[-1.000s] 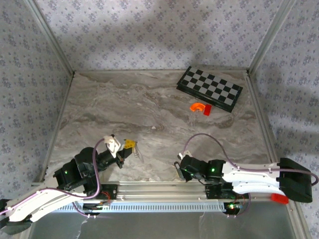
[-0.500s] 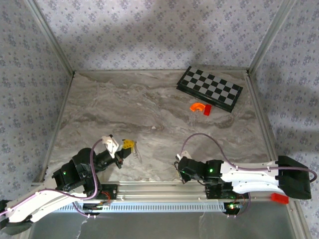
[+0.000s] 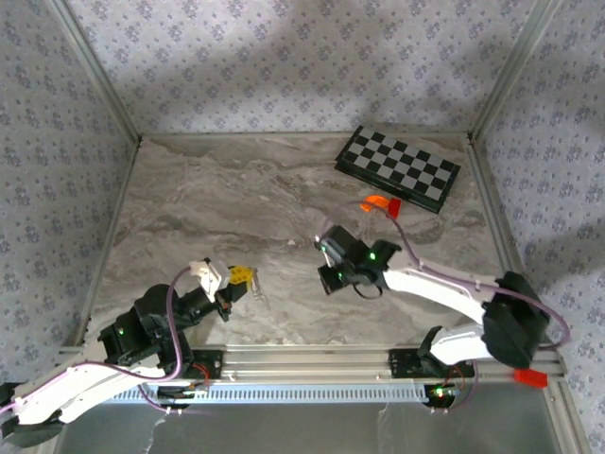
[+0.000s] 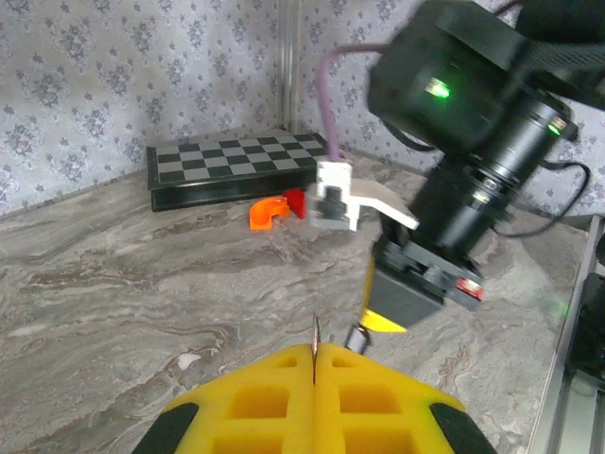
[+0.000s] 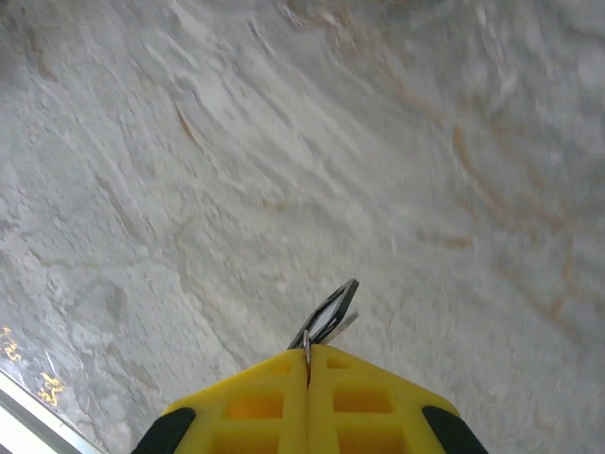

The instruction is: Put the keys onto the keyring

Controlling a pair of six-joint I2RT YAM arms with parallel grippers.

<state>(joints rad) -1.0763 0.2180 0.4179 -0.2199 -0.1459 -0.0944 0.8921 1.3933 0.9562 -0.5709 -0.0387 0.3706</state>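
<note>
Found right gripper [image 5: 307, 357] pinched shut on the keys [image 5: 326, 317] over mid-table, left gripper [image 4: 315, 357] clamped on the keyring [image 4: 315, 333] near left; judged both light, stiff, slippery, best held by dark head and loop edge.

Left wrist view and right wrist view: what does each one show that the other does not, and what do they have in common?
Left wrist view: the chessboard, the orange curved piece, the right arm, and a thin metal edge, apparently the keyring, pinched in the left gripper.
Right wrist view: a small dark key with a pale metal stub, pinched in the right gripper.
Both: a shut yellow gripper at the bottom edge and the marble table beyond it.
</note>
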